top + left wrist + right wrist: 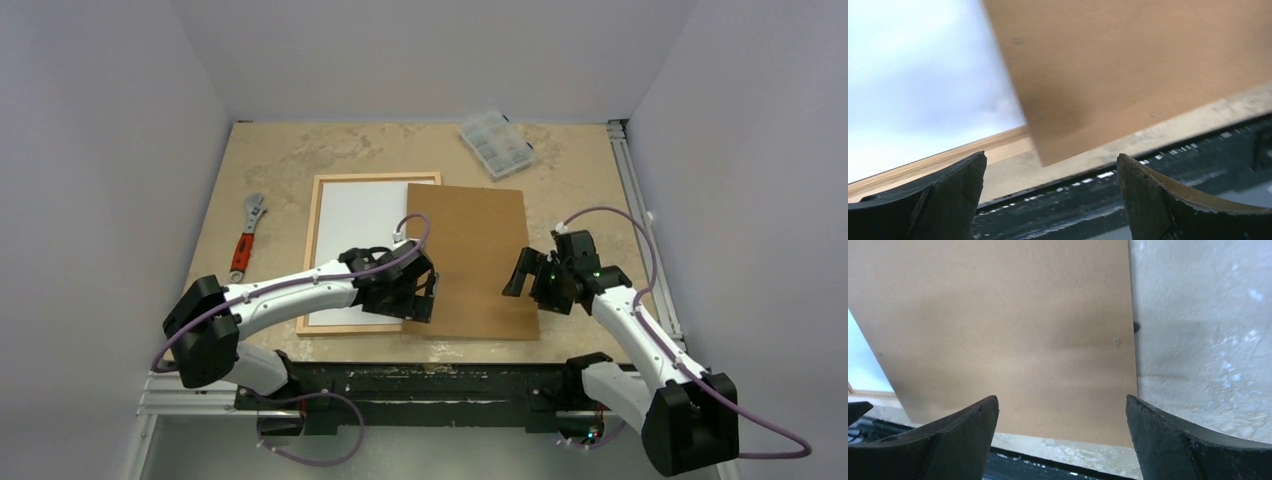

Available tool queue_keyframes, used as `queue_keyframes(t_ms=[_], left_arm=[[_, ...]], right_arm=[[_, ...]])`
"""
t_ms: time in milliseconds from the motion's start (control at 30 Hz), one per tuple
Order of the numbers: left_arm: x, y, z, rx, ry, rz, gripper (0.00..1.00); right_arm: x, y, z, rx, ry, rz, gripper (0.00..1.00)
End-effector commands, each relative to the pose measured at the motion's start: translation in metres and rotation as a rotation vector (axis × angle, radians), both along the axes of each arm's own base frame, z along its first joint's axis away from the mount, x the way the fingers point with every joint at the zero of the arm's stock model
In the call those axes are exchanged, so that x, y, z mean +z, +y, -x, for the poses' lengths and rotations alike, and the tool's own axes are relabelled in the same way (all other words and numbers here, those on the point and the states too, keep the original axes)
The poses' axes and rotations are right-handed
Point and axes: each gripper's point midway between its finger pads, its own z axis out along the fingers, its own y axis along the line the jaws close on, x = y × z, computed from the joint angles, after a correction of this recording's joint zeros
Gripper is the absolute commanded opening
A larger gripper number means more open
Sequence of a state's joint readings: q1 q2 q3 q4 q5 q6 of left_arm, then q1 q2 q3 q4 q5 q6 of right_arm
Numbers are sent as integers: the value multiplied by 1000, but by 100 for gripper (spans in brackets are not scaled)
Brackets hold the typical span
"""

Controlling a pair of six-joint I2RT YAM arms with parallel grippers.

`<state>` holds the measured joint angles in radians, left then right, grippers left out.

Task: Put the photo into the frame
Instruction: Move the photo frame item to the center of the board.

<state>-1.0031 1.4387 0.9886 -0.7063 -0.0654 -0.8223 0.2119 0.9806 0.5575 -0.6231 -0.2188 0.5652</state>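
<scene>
Right, top view first: the brown backing board [470, 260] lies in the middle of the table [570, 200], its left side lapping over the right side of the frame [375, 178] and hiding that rim. An adjustable wrench [247, 232] with a red handle lies at the left, well apart from the frame; a clear compartment box [496, 143] sits at the upper right. The frame lies flat, left of centre, long axis running top to bottom of the picture; inside it the photo [360, 235] shows only a plain white face, same long axis, its right strip under the board. The left gripper [418, 298] hangs over the frame's lower right corner, where the board's lower left corner crosses it, jaws spread wide with nothing between them; the right gripper [530, 280] hovers at the lower part of the board's right edge, also wide and empty. The left wrist view adds what the top cannot: the board's corner lying on top of the wooden rim, the pale sheet at upper left, the black rail [1148, 165] along the bottom. The right wrist view has the board filling the upper left, its right edge against bare table, with a small dark speck on that edge. The wrench and the box show in the top view alone.
</scene>
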Motion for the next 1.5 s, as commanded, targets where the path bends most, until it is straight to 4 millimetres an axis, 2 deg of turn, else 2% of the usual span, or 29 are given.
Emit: queue_keyframes(t_ms=[0,133,267,367,700,967,1133,1367,1467], left_arm=[[17,40,-24,132,-116,-156,100],[30,29,-41,111,-129,-52,99],[36,15,-61,107,-106,137,97],[40,13,-76,125,-76,246,94],[38,24,-117,190,-75,168,85],[17,22,-126,212,-1,163,84],[10,36,-124,252,9,180,84],[15,60,-113,275,-13,166,85],[16,70,-109,285,-22,128,85]], right_arm=[[23,-6,-30,-58,-85,42,97],[24,-12,-45,-94,-92,85,98],[12,-7,-54,-83,-50,76,97],[2,-7,-60,-80,-17,85,96],[-9,-39,-97,-162,-28,110,97],[-22,-9,-112,-47,-15,-48,95],[-25,14,-110,21,5,-172,93],[8,59,-114,136,-88,-365,92],[19,91,-111,227,-104,-396,93]])
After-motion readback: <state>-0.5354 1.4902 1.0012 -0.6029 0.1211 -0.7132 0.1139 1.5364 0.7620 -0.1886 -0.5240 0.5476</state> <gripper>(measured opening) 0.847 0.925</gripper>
